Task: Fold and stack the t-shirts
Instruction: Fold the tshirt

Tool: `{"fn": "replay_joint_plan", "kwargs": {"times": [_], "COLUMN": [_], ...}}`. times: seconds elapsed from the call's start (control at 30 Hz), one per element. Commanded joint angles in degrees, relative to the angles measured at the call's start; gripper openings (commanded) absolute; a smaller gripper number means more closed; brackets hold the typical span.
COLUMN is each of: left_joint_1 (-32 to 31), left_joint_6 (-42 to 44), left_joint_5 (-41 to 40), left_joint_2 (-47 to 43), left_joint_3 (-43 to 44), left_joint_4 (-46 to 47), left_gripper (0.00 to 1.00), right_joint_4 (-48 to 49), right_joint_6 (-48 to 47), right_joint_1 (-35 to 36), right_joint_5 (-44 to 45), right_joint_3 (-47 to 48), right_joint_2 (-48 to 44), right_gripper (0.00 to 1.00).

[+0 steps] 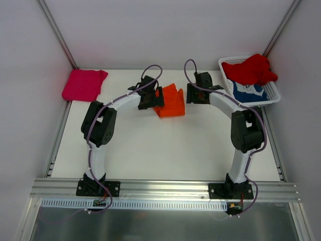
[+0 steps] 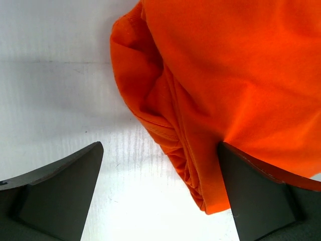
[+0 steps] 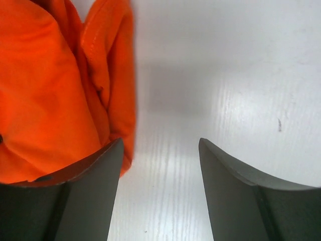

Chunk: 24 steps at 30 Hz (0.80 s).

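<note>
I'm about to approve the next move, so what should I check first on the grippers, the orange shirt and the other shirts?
1. Left gripper open: ok.
2. Right gripper open, only bare table between its fingers: ok.
3. Orange t-shirt folded flat: not ok, bunched.
4. Magenta t-shirt folded, far left: ok.
5. Red t-shirt and blue t-shirt out of basket: not ok.

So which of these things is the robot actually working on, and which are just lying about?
Part of the job:
- orange t-shirt, in the middle
- pink t-shirt, far left
- red t-shirt and blue t-shirt, both in the white basket

Just lying about:
- white basket, only holding those two
- metal rail at the near edge
</note>
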Motion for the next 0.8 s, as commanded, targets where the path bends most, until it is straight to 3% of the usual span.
{"fn": "replay_joint_plan", "kwargs": {"times": [0.0, 0.47, 0.77], "left_joint_1": [-0.2, 0.5, 1.0], "left_joint_6": [-2.3, -8.7, -9.4], "left_joint_5": [3.1, 11.2, 9.5], "left_joint_2": [-1.9, 2.4, -0.8], "left_joint_3": [-0.1, -3.9, -8.8], "left_joint_4": [2.4, 11.9, 14.5], "left_gripper": [0.99, 0.99, 0.99], "right_joint_4": [1.6, 2.1, 2.6], "right_joint_6": [-0.2, -0.2, -0.2], "right_joint_1": [-0.4, -1.2, -1.9], "right_joint_5": [0.6, -0.4, -1.7], "right_joint_3": [-2.3, -5.4, -6.0], "right_joint_2": [-7.0, -11.7, -12.1], "right_gripper": [0.65, 0.65, 0.64]}}
